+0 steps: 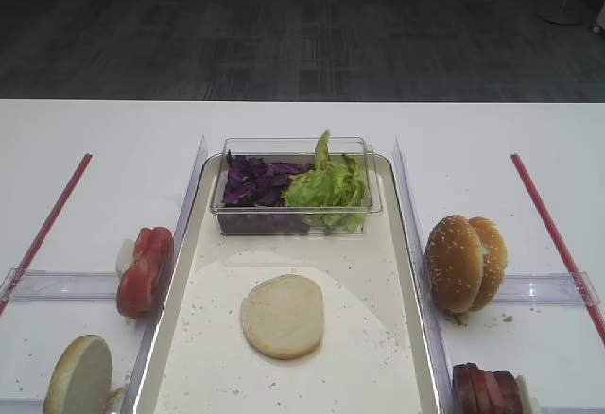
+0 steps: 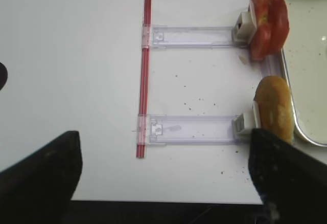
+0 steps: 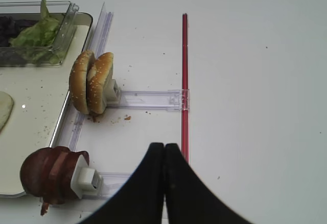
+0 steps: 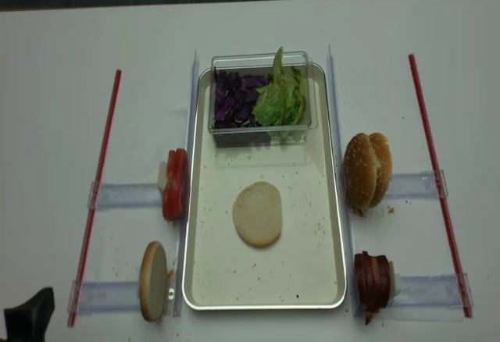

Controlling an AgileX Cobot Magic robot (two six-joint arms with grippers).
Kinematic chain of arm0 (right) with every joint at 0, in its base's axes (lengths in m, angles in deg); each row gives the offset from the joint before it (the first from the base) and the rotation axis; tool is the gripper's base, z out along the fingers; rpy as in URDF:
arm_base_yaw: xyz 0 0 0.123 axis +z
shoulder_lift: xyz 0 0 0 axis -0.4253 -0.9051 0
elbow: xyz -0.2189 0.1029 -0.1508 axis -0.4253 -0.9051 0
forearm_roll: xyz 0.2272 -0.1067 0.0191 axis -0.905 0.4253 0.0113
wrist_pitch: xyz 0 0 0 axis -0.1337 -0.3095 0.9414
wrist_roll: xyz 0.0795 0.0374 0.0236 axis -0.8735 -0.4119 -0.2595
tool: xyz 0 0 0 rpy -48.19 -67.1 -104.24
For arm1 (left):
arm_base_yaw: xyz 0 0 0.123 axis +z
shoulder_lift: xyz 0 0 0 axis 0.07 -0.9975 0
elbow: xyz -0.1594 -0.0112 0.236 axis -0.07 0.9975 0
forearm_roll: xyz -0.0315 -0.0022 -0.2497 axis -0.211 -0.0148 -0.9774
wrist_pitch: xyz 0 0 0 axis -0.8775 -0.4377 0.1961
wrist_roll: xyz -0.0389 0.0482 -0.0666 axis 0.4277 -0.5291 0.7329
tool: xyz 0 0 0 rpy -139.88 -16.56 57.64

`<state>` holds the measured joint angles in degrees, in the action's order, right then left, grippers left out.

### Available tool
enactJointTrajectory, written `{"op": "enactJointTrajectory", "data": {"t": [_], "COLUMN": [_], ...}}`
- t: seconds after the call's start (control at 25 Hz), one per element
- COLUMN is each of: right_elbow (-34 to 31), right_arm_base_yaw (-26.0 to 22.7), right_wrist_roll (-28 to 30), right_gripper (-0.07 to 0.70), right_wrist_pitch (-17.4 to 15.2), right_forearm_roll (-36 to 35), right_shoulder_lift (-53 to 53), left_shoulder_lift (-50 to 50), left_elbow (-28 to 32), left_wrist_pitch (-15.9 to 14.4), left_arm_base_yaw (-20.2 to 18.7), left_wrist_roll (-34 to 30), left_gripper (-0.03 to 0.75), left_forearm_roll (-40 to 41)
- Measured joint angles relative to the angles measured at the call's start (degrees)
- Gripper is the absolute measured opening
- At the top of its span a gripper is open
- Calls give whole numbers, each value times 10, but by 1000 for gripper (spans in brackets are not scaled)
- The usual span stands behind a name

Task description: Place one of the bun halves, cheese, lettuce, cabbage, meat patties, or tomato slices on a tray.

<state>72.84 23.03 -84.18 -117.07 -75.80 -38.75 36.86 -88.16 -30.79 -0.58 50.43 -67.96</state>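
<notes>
The left pincer (image 2: pixel 163 178) stands wide open and holds nothing; in its own wrist view only the two dark fingers (image 2: pixel 38 175) show, cut off at the lower corners, with bare white surface (image 2: pixel 71 70) between them, and in the realsense high view just a dark tip of it pokes in at the bottom left corner. The right pincer (image 3: pixel 164 173) is part open, its two black fingertips apart with nothing between them; it appears in neither high view. The flat bun half (image 1: pixel 283 315) lies face up on the cream, crumb-speckled floor of the tray (image 1: pixel 408 272), about mid-tray and apart from the rim, pale cream in the middle with a light tan edge; the right wrist view catches only a sliver of it at the left border. At the far end of the tray sits a clear tub (image 1: pixel 295 145) with dark purple cabbage (image 1: pixel 253 182) on the left and ruffled green lettuce (image 1: pixel 331 185) on the right. Outside the tray, the tomato slices (image 1: pixel 146 269) stand on edge to the left, with another bun half (image 1: pixel 79 376) partly cut off below them. To the right stand two sesame-seeded bun halves (image 1: pixel 465 263), and the meat patties (image 1: pixel 487 390) are cropped by the bottom edge.
</notes>
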Motion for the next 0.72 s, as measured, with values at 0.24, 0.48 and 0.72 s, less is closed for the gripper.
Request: {"op": "enactJointTrajectory", "data": {"t": [0.24, 0.48, 0.72], "right_elbow": [0, 0, 0], "right_arm_base_yaw": [0, 0, 0], "right_wrist_roll": [0, 0, 0], "right_gripper": [364, 364, 364], "right_wrist_pitch": [0, 0, 0], "right_forearm_roll": [0, 0, 0], "right_shoulder_lift": [0, 0, 0], "left_shoulder_lift": [80, 121, 122], "left_elbow": [9, 9, 9], "left_wrist_pitch": [0, -1, -1], "left_arm_base_yaw": [0, 0, 0], "left_wrist_roll": [-5, -20, -20], "left_gripper": [608, 608, 608], "left_forearm_roll": [-3, -5, -6]}}
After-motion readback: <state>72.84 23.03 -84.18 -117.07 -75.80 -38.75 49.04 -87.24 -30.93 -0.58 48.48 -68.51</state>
